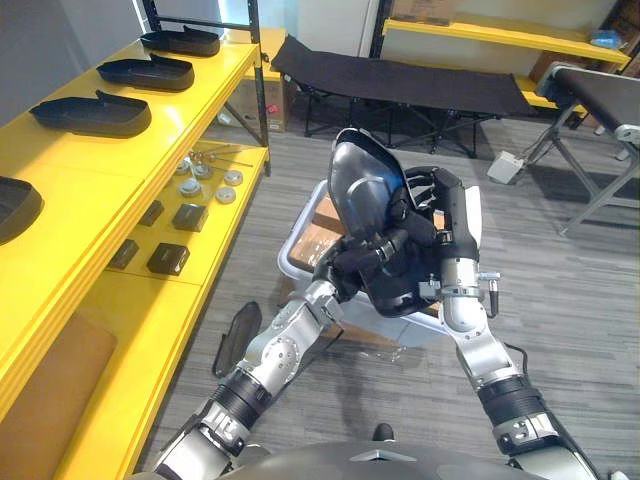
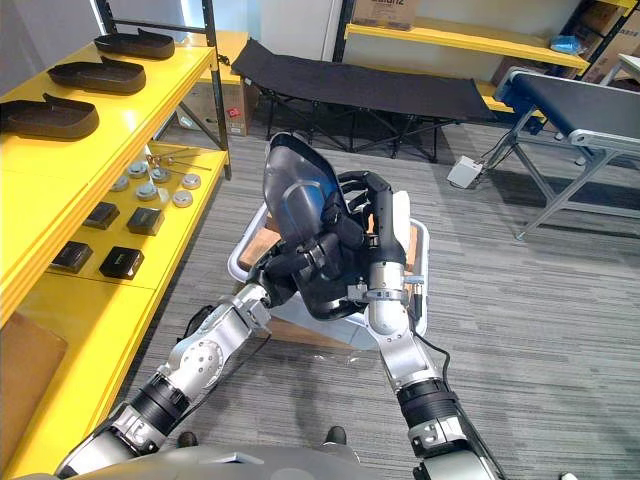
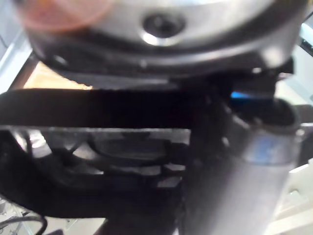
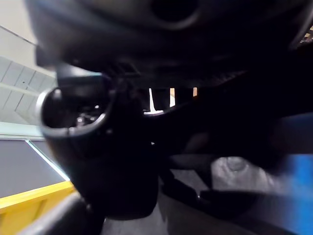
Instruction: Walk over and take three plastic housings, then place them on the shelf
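A black plastic housing stands on end in front of me, held between both hands above a white bin. My left hand grips its lower part with curled fingers. My right hand stands upright against its right side, with the fingers bent over the housing's edge. More dark shell shows below the hands; whether it is a separate housing I cannot tell. Several black housings lie in a row on the top board of the yellow shelf at the left.
The shelf's lower board holds small black boxes and silver discs. A dark flat piece lies on the floor beside the shelf. Behind the bin stands a black folding cot. At the far right there is a conveyor frame.
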Controlling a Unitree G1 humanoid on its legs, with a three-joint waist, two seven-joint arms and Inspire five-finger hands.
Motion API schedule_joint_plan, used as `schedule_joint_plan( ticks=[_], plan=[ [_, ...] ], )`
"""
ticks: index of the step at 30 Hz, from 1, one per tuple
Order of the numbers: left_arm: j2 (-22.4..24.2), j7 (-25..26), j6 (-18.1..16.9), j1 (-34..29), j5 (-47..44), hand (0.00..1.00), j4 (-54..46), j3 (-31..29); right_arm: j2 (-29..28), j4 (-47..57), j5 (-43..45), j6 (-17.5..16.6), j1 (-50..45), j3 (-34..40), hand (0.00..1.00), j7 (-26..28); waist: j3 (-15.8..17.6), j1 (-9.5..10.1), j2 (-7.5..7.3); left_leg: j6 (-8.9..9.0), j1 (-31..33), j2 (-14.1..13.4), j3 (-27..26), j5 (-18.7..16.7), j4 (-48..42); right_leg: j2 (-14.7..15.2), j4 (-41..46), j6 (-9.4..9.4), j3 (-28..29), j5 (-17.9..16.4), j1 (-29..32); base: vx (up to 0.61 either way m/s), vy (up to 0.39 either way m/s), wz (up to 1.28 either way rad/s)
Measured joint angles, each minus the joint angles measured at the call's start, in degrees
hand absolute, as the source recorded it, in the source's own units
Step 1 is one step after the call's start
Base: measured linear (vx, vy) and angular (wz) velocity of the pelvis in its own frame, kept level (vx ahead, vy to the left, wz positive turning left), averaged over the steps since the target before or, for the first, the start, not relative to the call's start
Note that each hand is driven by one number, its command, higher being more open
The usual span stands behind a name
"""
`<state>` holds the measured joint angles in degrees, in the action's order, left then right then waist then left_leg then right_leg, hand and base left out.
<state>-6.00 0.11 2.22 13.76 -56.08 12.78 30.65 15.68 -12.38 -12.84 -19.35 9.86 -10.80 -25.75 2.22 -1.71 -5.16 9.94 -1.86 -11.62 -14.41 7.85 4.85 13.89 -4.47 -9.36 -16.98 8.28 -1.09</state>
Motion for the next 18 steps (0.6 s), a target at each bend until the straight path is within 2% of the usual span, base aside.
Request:
schedule_joint_plan(
  ticks=[5, 18],
  plan=[
    [-0.94, 1.37, -1.29, 0.00, 0.24, 0.00, 0.53, -0.02, -0.07, -0.45, 0.34, 0.03, -0.01, -0.90, 0.00, -0.04, -0.29, -0.11, -0.36, 0.01, -0.11, 0.00, -0.05, -0.01, -0.01, 0.00, -0.01, 0.00, -0.02, 0.00, -0.05, 0.00, 0.000, 0.00],
    [-0.94, 1.44, -1.93, -0.01, 0.15, 0.00, 0.53, -0.06, -0.41, -0.52, 1.71, 0.02, 0.00, -1.15, 0.00, -0.45, -0.36, 0.00, -0.47, 0.05, -0.29, -0.03, -0.09, -0.07, -0.01, 0.01, -0.06, 0.16, -0.21, -0.11, -0.16, 0.00, 0.000, 0.00]
  ],
)
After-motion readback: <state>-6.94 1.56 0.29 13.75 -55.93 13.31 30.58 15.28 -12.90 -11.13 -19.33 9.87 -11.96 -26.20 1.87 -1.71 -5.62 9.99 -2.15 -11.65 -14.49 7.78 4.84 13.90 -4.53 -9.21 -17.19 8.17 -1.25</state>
